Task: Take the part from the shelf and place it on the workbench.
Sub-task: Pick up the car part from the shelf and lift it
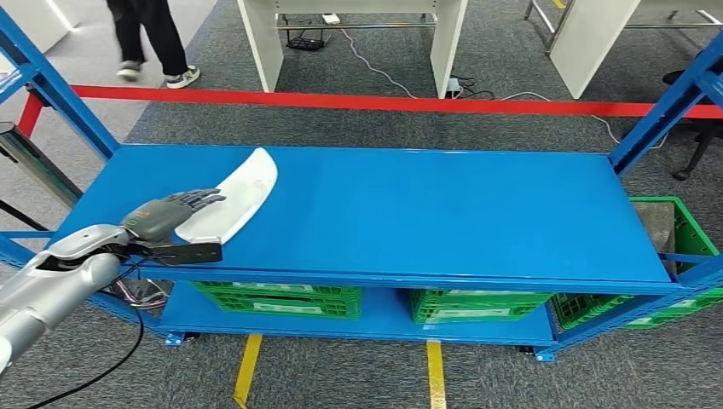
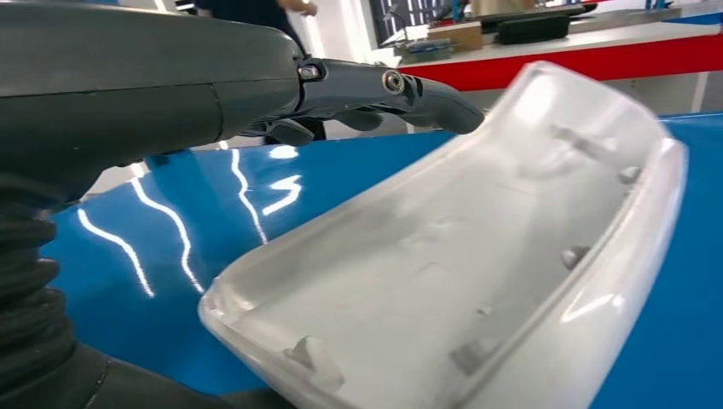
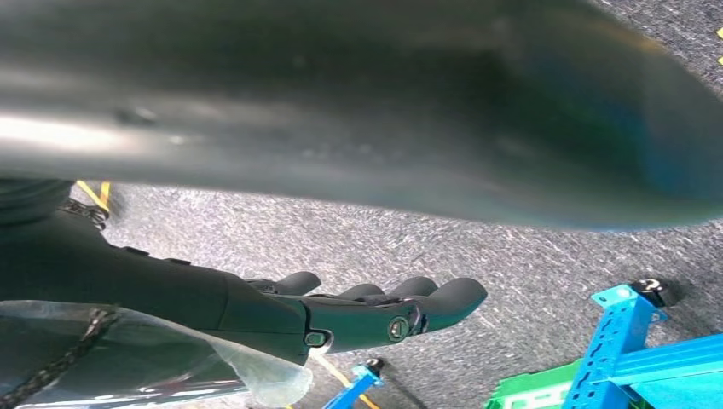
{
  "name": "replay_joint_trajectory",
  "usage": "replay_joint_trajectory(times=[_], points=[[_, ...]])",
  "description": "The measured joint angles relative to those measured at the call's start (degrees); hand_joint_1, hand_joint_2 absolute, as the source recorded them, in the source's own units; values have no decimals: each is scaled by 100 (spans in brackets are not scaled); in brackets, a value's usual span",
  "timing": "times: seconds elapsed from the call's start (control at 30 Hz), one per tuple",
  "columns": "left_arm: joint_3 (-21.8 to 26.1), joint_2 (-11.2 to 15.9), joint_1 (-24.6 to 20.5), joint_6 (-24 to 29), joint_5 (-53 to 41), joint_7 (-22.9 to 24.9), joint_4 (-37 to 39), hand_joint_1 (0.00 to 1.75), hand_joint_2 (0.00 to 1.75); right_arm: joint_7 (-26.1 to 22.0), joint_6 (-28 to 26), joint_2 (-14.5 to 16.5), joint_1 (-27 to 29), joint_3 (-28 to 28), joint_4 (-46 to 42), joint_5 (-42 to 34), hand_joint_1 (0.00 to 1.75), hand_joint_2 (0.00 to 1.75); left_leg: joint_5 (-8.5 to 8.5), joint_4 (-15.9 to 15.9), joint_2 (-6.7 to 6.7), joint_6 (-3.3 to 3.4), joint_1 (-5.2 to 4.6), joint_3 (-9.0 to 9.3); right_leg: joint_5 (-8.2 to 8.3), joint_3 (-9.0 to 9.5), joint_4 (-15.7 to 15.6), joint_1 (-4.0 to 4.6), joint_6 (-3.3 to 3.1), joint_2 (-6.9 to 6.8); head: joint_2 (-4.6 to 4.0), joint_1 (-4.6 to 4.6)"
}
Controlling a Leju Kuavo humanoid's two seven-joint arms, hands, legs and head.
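Note:
The part [image 1: 234, 196] is a long, curved white plastic shell lying on the left side of the blue shelf top [image 1: 426, 213]. My left hand [image 1: 166, 215] reaches its near end, fingers stretched over the edge and a black bracket out along the shelf's front lip. In the left wrist view the fingers [image 2: 401, 89] hover just above the part's [image 2: 477, 256] hollow inside, not closed on it. My right hand [image 3: 341, 311] hangs over the grey carpet, fingers straight, holding nothing.
Green crates [image 1: 281, 298] sit on the lower shelf, and another [image 1: 682, 230] stands at the right. Blue uprights [image 1: 60, 94] frame the shelf ends. Beyond a red barrier belt [image 1: 384, 102] are white table legs [image 1: 264, 43] and a walking person [image 1: 153, 43].

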Motion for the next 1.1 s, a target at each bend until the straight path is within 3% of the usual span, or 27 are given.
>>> replay_joint_trajectory(times=[0.63,1.1], points=[[-111,-411,-178,18,-40,-5,339,0,175,6,11,0,-9,79,0,57,0,0,0,0,0,0,0,0,0,0,0,0,0,0,0,1],[-120,-515,-240,32,-33,-25,503,0,175,8,16,0,-11,82,-2,57,0,0,0,-1,0,0,0,1,0,1,1,0,0,-1,0,-1]])
